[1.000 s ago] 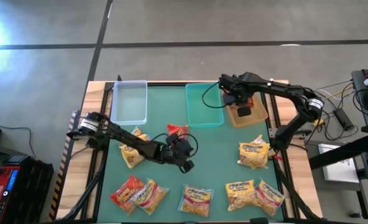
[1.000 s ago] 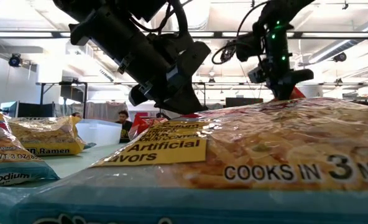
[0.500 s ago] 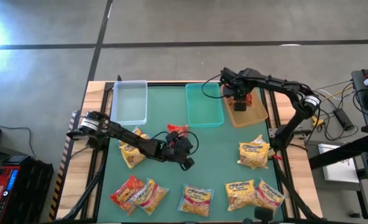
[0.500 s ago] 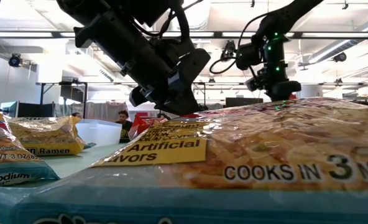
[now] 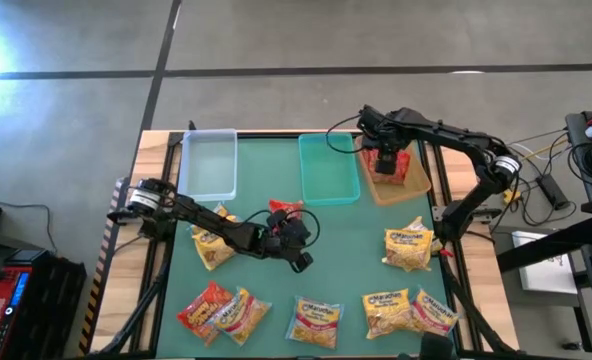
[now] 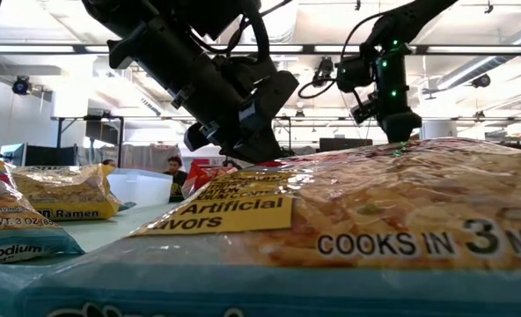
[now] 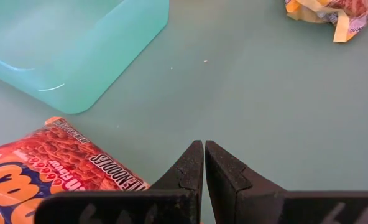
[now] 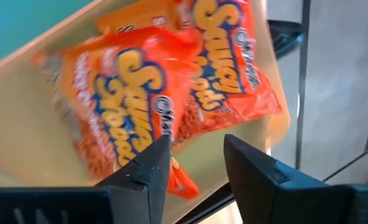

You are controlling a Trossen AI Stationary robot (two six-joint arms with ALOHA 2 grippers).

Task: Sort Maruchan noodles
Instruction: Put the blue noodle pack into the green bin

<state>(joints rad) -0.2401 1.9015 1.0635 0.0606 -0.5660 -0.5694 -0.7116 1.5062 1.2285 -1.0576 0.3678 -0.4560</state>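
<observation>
Left gripper point(image 7: 204, 163) pressed together beside red packet point(image 7: 44, 163) at mid-table, right gripper point(image 8: 196, 163) parted over two red packets point(image 8: 171, 93) in tan bin point(image 5: 412, 185); likely light, crinkly, slippery, best pinched by an edge.

A large open industrial workshop or robotics lab: a bare grey concrete floor point(image 5: 276, 40) with dark seams surrounds the green-topped wooden work table point(image 5: 351, 250), long white ceiling beams and strip lights point(image 6: 498, 66) run overhead, and loose black cables and electronics point(image 5: 576, 160) crowd a side bench.
</observation>
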